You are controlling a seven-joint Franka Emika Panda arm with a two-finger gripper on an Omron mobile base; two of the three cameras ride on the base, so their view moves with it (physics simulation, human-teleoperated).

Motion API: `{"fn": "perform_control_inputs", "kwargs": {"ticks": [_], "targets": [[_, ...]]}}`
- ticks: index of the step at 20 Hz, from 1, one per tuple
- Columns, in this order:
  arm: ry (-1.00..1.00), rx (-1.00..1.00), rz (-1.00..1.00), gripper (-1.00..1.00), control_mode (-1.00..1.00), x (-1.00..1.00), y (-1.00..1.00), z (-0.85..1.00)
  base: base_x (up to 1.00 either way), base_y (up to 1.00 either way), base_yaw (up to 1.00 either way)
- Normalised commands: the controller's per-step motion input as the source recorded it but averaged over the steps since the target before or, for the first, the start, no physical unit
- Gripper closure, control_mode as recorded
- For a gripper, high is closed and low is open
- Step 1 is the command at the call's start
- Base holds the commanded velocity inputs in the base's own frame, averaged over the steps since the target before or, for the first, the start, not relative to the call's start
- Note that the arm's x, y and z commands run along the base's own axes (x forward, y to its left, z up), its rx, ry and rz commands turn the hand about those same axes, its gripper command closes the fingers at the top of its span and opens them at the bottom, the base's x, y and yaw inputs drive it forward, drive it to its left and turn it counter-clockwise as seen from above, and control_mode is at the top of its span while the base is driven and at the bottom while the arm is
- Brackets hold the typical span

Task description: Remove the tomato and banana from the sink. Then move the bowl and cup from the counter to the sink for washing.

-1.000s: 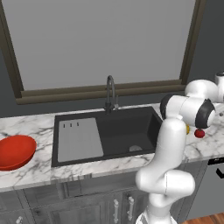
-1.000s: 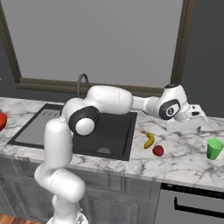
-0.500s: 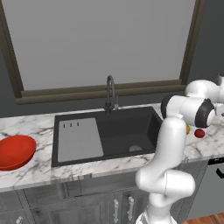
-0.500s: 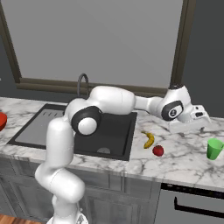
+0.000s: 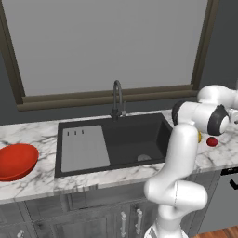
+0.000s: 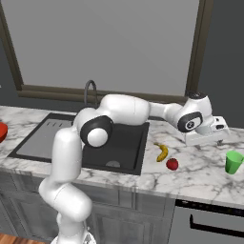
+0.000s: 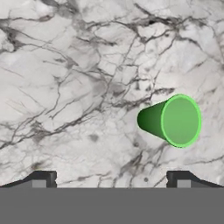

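Note:
The green cup (image 6: 233,161) stands on the white marble counter (image 6: 200,171) at the far right. My gripper (image 6: 206,141) hovers open and empty just left of it, above the counter. In the hand view the cup (image 7: 173,120) lies ahead and right of centre, beyond the open gripper (image 7: 111,179), whose fingertips (image 7: 41,178) stand wide apart. The banana (image 6: 162,152) and the tomato (image 6: 172,164) lie on the counter right of the black sink (image 6: 121,143). The red bowl (image 5: 16,160) sits on the counter far left of the sink (image 5: 135,137).
A dark curved faucet (image 5: 117,95) rises behind the basin, below a wide window. The grey drainboard (image 5: 83,148) fills the sink's left part. The arm stretches across over the basin to the right. Dark wall stands right of the window.
The hand has shifted slightly right over the counter, nearer the cup, and still faces down. Its jaws stayed open. Tomato, banana, cup and bowl have not moved.

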Motion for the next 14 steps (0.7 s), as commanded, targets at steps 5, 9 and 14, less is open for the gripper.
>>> {"fn": "perform_control_inputs", "kwargs": {"ticks": [5, 9, 14], "targets": [[-0.05, 0.02, 0.05, -1.0, -1.0, 0.07, -0.08, -0.02, 0.0, 0.0, 0.0], [0.0, 0.0, 0.0, -1.0, -1.0, 0.08, -0.16, 0.0, 0.0, 0.0, 0.0], [0.0, 0.0, 0.0, -1.0, -1.0, 0.06, -0.15, -0.04, 0.0, 0.0, 0.0]]}}
